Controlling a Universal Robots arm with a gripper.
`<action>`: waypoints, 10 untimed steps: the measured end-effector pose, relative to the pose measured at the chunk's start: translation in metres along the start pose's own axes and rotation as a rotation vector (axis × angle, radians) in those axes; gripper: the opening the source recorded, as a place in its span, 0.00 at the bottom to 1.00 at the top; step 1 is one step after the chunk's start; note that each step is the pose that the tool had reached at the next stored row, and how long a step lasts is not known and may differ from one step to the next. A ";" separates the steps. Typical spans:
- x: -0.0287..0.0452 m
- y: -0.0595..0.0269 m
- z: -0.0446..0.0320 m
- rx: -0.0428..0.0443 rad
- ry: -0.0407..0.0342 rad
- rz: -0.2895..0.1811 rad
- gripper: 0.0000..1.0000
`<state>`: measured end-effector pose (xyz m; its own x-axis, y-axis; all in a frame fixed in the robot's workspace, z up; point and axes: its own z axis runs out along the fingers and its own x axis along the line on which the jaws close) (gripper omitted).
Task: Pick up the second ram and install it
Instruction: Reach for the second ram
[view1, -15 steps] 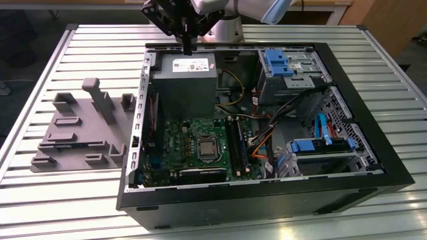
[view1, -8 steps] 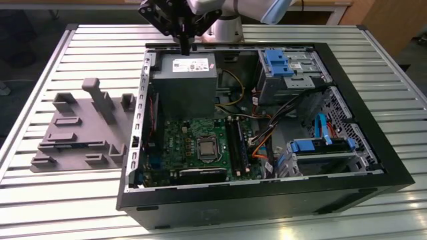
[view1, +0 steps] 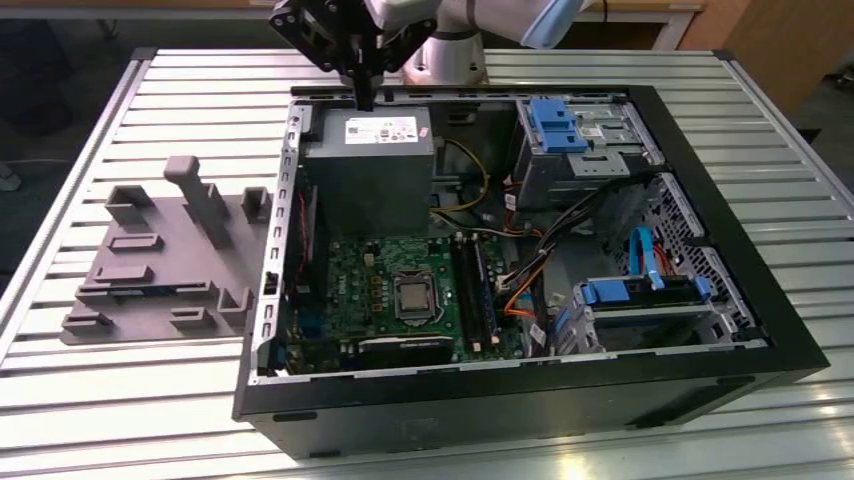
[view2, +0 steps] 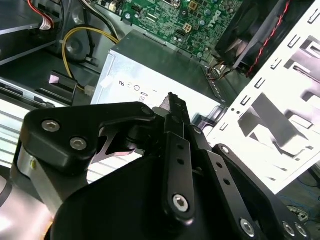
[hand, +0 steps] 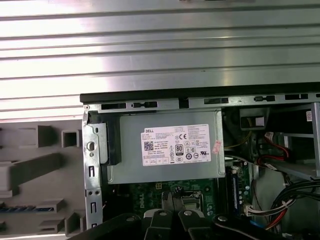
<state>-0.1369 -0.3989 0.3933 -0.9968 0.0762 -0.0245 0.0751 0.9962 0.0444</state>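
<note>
Pincer (view1: 363, 97) pressed together, with nothing between its tips as far as I can see, hangs tip-down just above the power supply (view1: 367, 170) inside the open computer case (view1: 534, 405). It sits over the edge of the supply that lies farthest from the motherboard (view1: 380, 275). That green board, with its long black slots (view1: 467, 290), lies below my tips and past the supply. Whether a slot already carries a stick I cannot tell.

The second memory stick (view1: 139, 291), which I judge to be the thin bluish strip, lies flat in a groove of the grey holder (view1: 154, 225). It is well apart from my pincer, outside the case wall and off toward the exterior view's left, on the slatted metal table (view1: 120, 400). My pincer touches neither stick nor holder.

As I read it, the job stands at its very start. The stick is not yet picked up and nothing is carried. Both the lift from the holder and the seating in a slot are left to do.
</note>
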 end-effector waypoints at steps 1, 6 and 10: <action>0.0007 0.0000 0.0000 0.0000 0.0001 0.000 0.11; 0.0049 -0.0004 -0.0002 0.0001 0.0000 0.000 0.11; 0.0081 -0.0006 -0.0002 0.0001 0.0000 0.000 0.11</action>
<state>-0.1450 -0.3989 0.3933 -0.9968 0.0762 -0.0245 0.0751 0.9962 0.0443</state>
